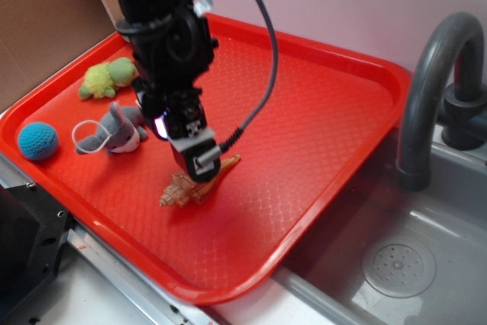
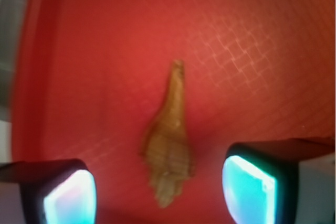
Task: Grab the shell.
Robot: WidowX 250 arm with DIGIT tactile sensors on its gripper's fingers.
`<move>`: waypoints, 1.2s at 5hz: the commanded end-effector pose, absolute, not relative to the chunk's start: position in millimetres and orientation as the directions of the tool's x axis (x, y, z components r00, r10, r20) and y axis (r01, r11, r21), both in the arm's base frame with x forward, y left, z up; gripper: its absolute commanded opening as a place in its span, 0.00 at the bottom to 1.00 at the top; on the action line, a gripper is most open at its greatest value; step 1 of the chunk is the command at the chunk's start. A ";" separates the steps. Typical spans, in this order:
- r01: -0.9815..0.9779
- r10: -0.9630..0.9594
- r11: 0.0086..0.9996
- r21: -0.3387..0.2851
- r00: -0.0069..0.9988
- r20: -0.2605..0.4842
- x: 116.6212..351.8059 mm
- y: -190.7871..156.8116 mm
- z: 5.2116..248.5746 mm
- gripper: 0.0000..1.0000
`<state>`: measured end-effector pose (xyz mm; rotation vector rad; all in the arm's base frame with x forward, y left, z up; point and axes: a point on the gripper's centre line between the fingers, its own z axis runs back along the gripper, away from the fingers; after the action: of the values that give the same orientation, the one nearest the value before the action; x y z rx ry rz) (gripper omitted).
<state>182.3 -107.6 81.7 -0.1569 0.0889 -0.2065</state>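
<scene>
The shell (image 1: 190,186) is lying on the tray (image 1: 327,135), directly under the end effector (image 1: 199,175); the plush toy (image 1: 114,131) is sitting to its left.

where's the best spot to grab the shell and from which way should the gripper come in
Grip the shell across its wide knobbly body, not the thin pointed tail, which would likely slip out. Come straight down from above: it lies flat on the red tray, and in the wrist view the open gripper already has a finger on each side of that widest part.
</scene>
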 end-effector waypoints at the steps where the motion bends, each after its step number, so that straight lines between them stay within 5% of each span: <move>1: 0.275 -0.282 0.959 -0.069 0.950 -0.135 176.7 -114.5 43.1 1.00; 3: 0.356 -0.364 0.931 -0.080 0.918 -0.157 162.7 -132.6 24.3 1.00; 4: 0.344 -0.351 0.936 -0.067 0.924 -0.150 161.9 -132.2 25.5 0.00; 5: 0.318 -0.321 0.947 -0.048 0.937 -0.141 164.2 -127.5 32.0 0.00; 6: 0.252 -0.252 0.968 -0.014 0.963 -0.100 178.0 -114.1 66.0 0.00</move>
<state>172.9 -112.3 53.3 0.0192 0.1551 -0.2805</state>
